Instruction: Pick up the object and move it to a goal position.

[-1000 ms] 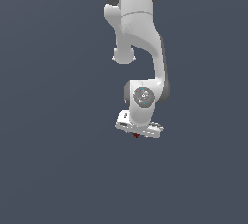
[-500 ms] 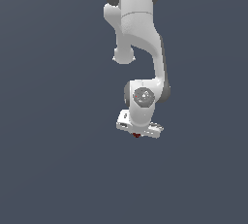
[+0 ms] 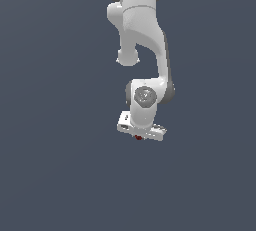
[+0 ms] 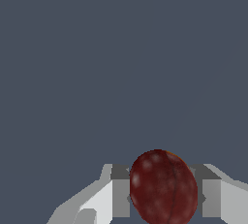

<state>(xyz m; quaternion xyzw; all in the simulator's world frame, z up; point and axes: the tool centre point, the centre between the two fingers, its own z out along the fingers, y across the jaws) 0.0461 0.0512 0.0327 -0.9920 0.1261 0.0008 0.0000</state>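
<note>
**Dark red object held between the fingers**

The gripper (image 4: 163, 191) was closed around the object (image 4: 163, 187), one finger pad (image 4: 121, 196) on each side. In the exterior view the object (image 3: 138, 137) showed only as a red speck under the white hand, off the flat grey ground. It looked light, smooth, glossy and probably rigid, so slip seemed the main risk. Holding across the narrow middle looked right. It was egg-shaped, with the long axis running crosswise to the fingers' closing line, slightly tilted.
</note>
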